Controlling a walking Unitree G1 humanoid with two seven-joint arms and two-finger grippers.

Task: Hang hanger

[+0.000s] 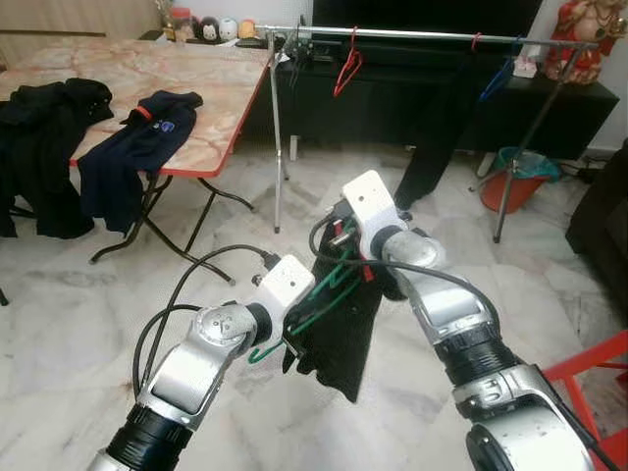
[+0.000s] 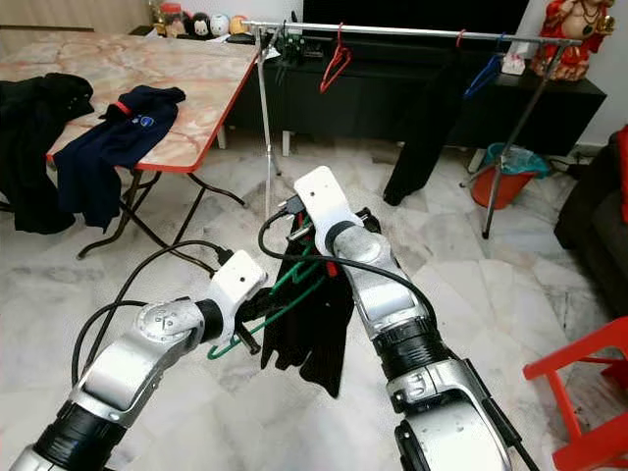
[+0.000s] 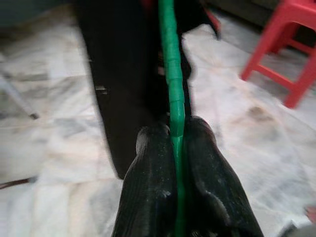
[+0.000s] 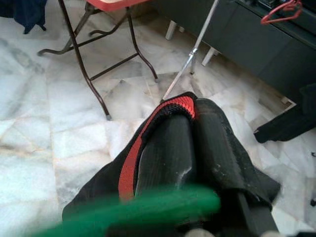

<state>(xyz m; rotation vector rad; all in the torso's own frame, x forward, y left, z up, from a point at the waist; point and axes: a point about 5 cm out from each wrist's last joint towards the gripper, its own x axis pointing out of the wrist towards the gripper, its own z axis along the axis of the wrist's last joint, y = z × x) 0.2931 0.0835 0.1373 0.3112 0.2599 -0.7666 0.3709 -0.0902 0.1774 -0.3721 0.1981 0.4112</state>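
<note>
Left wrist view: the left gripper [image 3: 177,143] has its two black fingers [image 3: 153,168] pinched tight on the green hanger [image 3: 170,74], which runs straight out between them. The right gripper [image 4: 190,128] is closed on the red-trimmed collar of a black shirt [image 1: 339,339] that hangs down behind the hanger. Both arms hold hanger and shirt above the marble floor [image 1: 78,304]. Well beyond stands a clothes rail [image 1: 422,36] carrying a red hanger [image 1: 345,67], with a folding table [image 1: 211,88] to its left.
</note>
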